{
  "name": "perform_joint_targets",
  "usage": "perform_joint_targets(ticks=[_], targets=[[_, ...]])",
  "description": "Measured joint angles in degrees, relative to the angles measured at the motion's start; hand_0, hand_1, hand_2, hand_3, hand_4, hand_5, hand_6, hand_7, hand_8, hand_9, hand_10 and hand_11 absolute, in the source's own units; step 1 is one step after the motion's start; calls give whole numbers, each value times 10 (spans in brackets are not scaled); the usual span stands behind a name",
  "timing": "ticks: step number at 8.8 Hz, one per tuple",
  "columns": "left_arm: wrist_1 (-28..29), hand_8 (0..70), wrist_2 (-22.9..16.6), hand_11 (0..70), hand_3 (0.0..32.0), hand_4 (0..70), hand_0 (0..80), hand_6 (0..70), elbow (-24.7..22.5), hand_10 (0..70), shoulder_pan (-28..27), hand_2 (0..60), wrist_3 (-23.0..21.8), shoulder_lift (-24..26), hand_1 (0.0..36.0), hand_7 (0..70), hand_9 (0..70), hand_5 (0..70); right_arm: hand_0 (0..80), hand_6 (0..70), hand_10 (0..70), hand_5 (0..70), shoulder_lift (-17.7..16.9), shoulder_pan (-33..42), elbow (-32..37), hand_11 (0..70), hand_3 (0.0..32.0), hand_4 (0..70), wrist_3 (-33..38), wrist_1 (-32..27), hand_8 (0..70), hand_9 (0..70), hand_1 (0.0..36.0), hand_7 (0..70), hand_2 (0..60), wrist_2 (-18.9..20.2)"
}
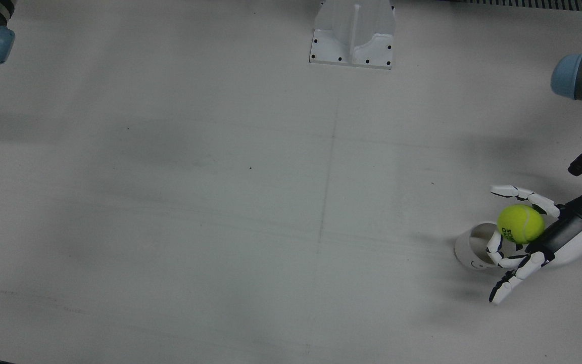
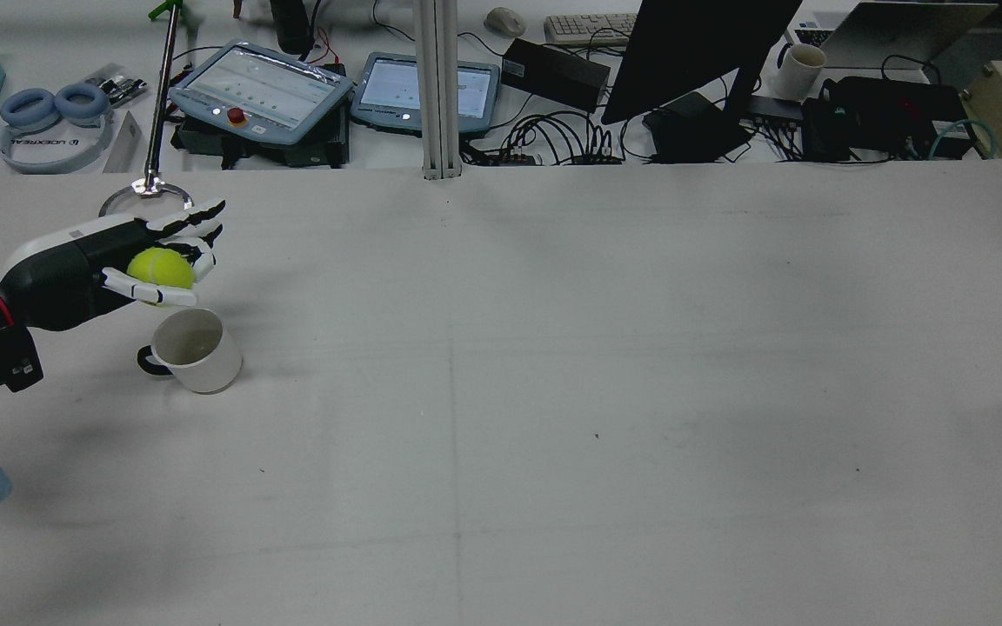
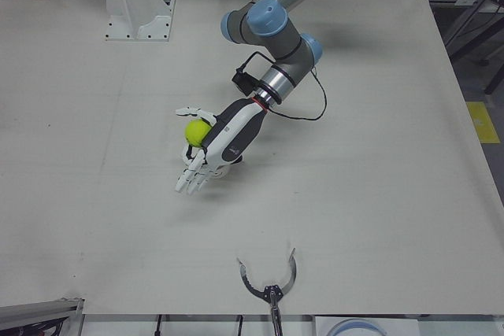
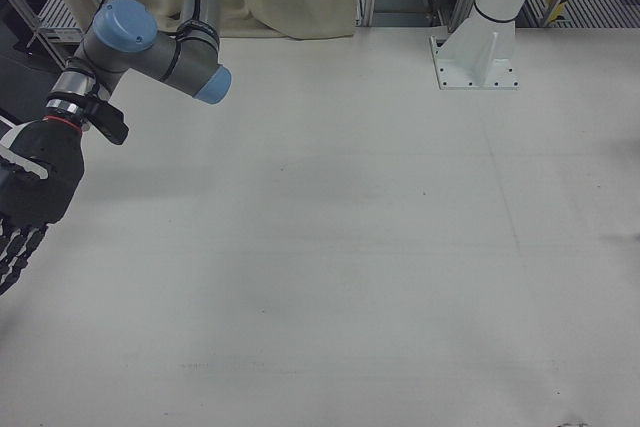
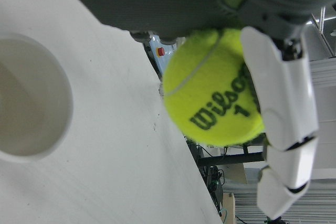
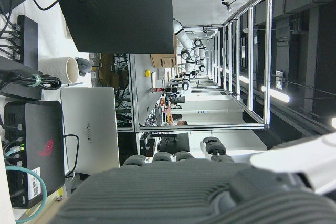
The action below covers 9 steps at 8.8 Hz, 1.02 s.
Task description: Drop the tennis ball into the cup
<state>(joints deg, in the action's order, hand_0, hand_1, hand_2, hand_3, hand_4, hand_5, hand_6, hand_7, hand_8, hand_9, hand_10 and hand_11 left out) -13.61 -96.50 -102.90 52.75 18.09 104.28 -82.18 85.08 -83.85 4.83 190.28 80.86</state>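
- Tennis ball (image 2: 160, 267): cradled in left hand (image 2: 149, 261), above cup's far rim.
- Cup (image 2: 192, 349): upright on table (image 2: 553, 391), mouth up, handle toward the robot's left.
- Right hand (image 4: 25, 202): fingers extended, holding nothing.

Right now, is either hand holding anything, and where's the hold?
The left hand holds the tennis ball above the table, cradled against the palm with fingers curled around its sides. The right hand shows nothing held.

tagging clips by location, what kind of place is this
Most likely a robotics lab: a white table with mounted robot arms, teach pendants and a monitor behind it, and the left hand holding a tennis ball.
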Motion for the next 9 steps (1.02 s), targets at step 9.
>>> perform_joint_targets(ticks=[9], targets=[[-16,0,-4,0,0,0,485,11,-45,0,39,209,-2,3,229,136,13,22,0,0,0,0,0,0,0,0,0,0,0,0,0,0,0,0,0,0]])
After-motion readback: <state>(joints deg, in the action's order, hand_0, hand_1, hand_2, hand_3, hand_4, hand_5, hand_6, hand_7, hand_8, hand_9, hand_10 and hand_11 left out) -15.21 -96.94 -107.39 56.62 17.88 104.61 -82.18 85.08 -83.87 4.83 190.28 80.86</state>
